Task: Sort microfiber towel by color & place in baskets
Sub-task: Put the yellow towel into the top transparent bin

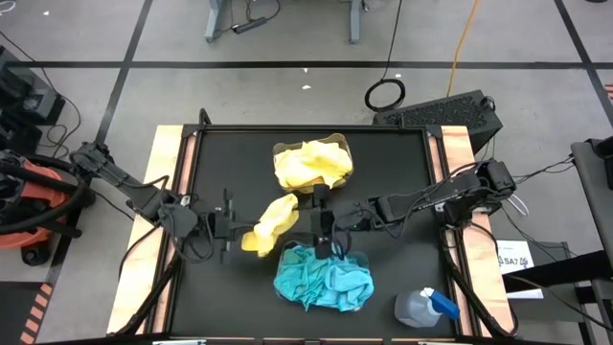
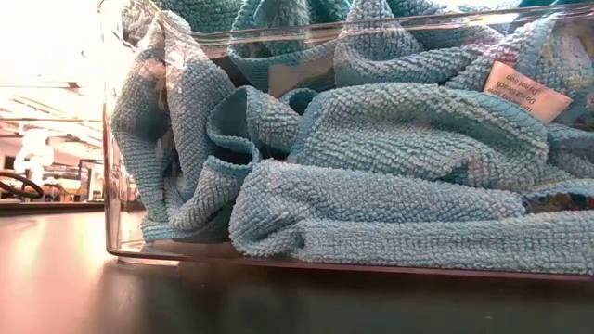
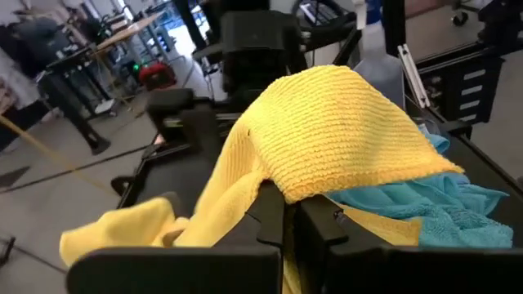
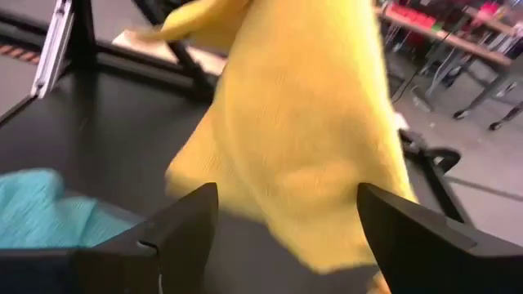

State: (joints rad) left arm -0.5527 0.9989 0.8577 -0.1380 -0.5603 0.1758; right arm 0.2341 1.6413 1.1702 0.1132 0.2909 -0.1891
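Observation:
A yellow microfiber towel [image 1: 270,222] hangs above the black table between my two grippers. My left gripper [image 1: 238,228] is shut on it from the left; in the left wrist view the towel [image 3: 327,131] drapes over the fingers. My right gripper [image 1: 321,226] stands open just right of the towel, and the cloth [image 4: 302,139] hangs in front of its spread fingers [image 4: 188,224]; I see no touch. A clear basket [image 1: 280,150] at the far middle holds yellow towels [image 1: 311,165]. A second basket [image 2: 116,186] near the front holds turquoise towels [image 1: 324,280]. My left gripper pinches the yellow towel between its two shut fingers at a bunched part of the cloth [image 3: 274,196], coming nearly level from the table's left. The cloth folds over the fingertips and hides the exact place of the pinch. The towel hangs slack, lifted clear of the table.
A clear spray bottle with a blue trigger [image 1: 428,307] lies at the table's near right corner. Bare black table [image 1: 215,163] shows at the far left and to the right of the baskets. Wooden rails [image 1: 165,158] run along both sides.

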